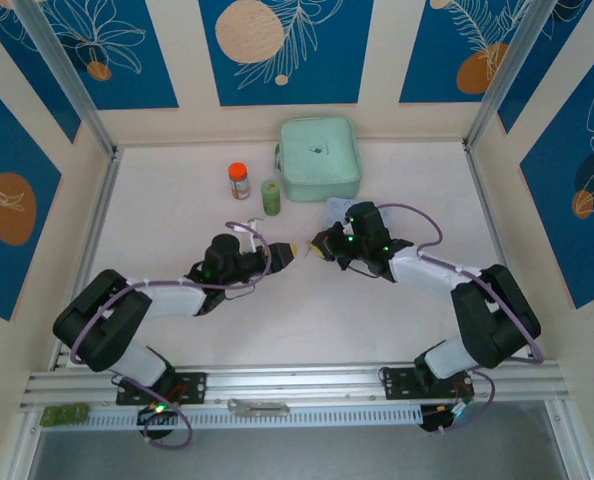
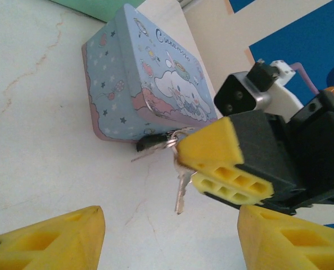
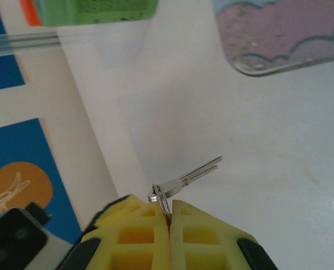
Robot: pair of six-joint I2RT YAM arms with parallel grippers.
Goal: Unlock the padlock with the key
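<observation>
My right gripper is shut on a thin wire ring, held above the table. The key, thin and grey, sticks out from that ring to the upper right. In the left wrist view the right gripper shows pinching the ring, with one key hanging down and a second blade pointing left. A small dark piece, seemingly the padlock, sits against the ring at the foot of the pale blue tin. My left gripper stands open facing it, a short way off, holding nothing.
Seen from above, the two grippers nearly meet mid-table. The pale blue tin lies just behind the right wrist. Farther back stand a mint-green case, a green bottle and an orange-capped bottle.
</observation>
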